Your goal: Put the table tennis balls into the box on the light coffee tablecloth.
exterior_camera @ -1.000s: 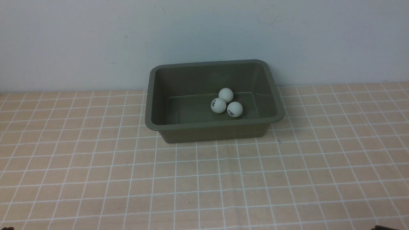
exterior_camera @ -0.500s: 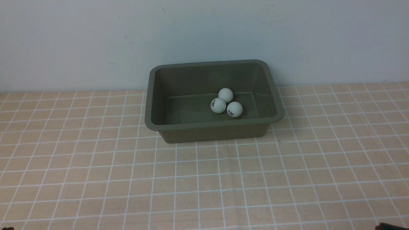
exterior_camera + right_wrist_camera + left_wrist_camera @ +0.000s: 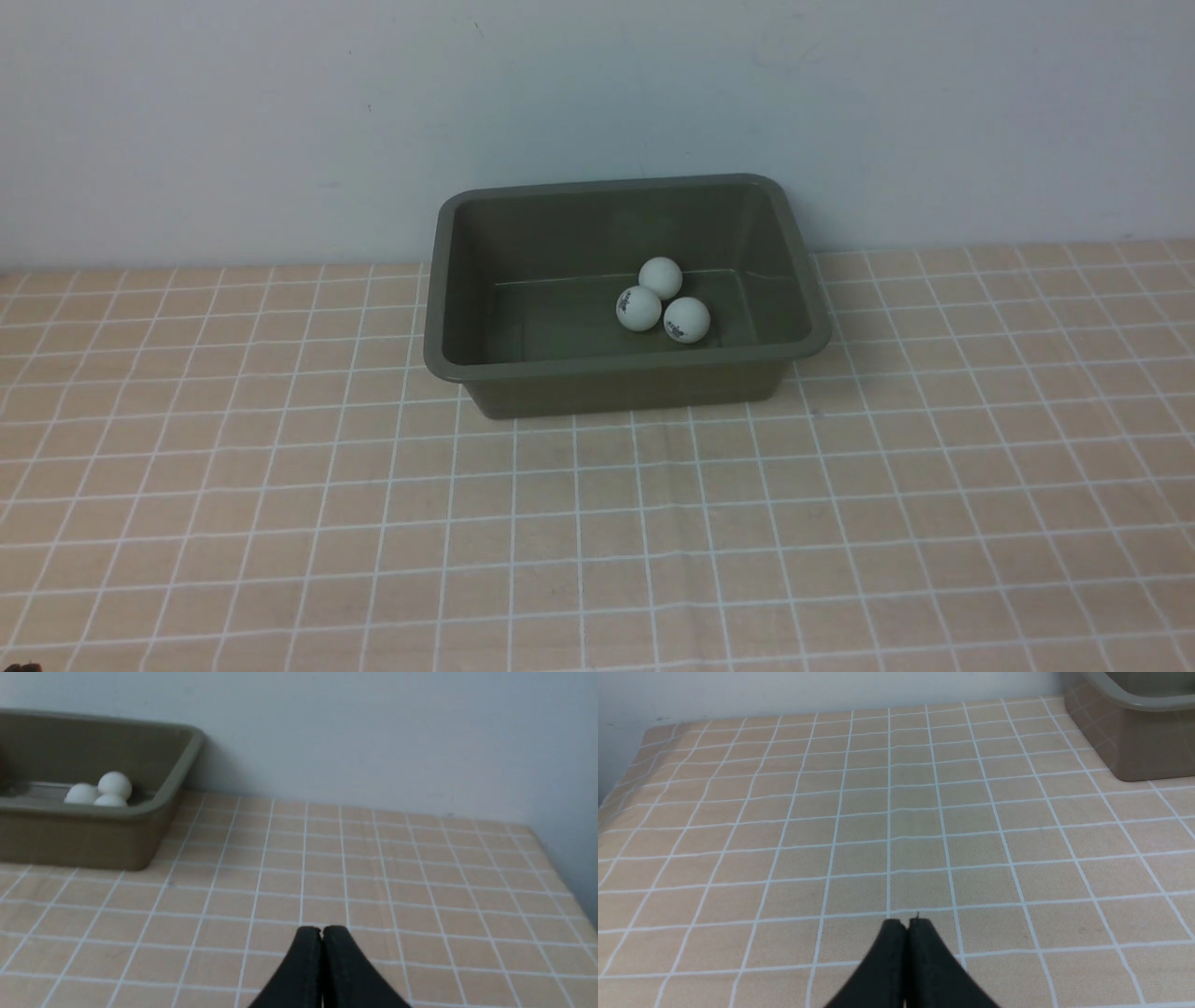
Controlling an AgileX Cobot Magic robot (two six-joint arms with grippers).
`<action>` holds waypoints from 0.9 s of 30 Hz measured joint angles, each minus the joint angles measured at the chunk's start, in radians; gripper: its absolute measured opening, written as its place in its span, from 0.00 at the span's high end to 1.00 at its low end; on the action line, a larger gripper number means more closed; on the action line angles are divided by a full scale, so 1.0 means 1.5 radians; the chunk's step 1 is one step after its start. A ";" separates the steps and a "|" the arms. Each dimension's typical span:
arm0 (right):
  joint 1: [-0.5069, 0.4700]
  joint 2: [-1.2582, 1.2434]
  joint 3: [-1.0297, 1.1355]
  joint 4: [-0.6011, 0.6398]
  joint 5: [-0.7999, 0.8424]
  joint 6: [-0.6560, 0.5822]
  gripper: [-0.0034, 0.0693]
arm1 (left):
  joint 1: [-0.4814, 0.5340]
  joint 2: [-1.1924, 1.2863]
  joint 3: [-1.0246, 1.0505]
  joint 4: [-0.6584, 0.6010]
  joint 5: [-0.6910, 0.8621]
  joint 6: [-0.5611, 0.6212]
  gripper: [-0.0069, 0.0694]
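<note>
Resting balls: three small white matte table tennis balls clustered, touching, inside the olive-green rectangular plastic box
Box: on the peach-tan white-gridded tablecloth, well ahead of both claws
Left claw: tips pressed together, empty
Right claw: tips together, empty

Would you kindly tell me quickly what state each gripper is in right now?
Left gripper: closed, holding nothing.
Right gripper: closed, holding nothing.

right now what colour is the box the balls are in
Olive green, plain with no pattern. The box shows best in the front view, holding three white balls.
</note>
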 joint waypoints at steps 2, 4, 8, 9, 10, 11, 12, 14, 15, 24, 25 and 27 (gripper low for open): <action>-0.001 -0.028 0.000 -0.001 0.001 0.000 0.97 | 0.000 0.000 0.000 0.000 0.000 0.000 0.99; -0.001 -0.046 0.001 -0.002 0.002 0.000 0.97 | 0.000 0.000 0.000 0.000 0.000 0.000 0.99; -0.001 -0.050 0.033 -0.005 -0.007 0.000 0.97 | 0.000 0.000 0.000 0.000 0.000 0.000 0.99; -0.001 -0.050 0.045 -0.006 -0.010 0.000 0.97 | 0.000 0.000 0.000 0.000 0.000 0.000 0.99; -0.001 -0.050 0.061 -0.006 -0.016 0.000 0.97 | 0.000 0.000 0.000 0.000 0.000 0.000 0.99; -0.001 -0.050 0.064 -0.006 -0.018 0.000 0.97 | 0.000 0.000 0.000 0.000 0.000 0.000 0.99; -0.001 -0.050 0.086 -0.006 -0.026 0.001 0.97 | 0.000 0.000 0.000 0.000 0.000 0.000 0.99; -0.001 -0.050 0.116 -0.006 -0.033 0.001 0.97 | 0.000 0.000 0.000 0.000 0.000 0.000 0.99; -0.001 -0.050 0.126 -0.006 -0.033 0.002 0.97 | 0.000 0.000 -0.001 0.000 0.000 0.000 0.99; -0.001 -0.050 0.131 0.005 -0.037 0.003 0.97 | 0.000 0.000 -0.001 0.000 0.001 0.000 0.99; -0.001 -0.050 0.131 0.005 -0.037 0.003 0.97 | 0.000 0.000 -0.001 0.000 0.001 0.000 0.99; -0.001 -0.050 0.131 0.005 -0.037 0.003 0.97 | 0.000 0.000 -0.001 0.000 0.001 0.000 0.99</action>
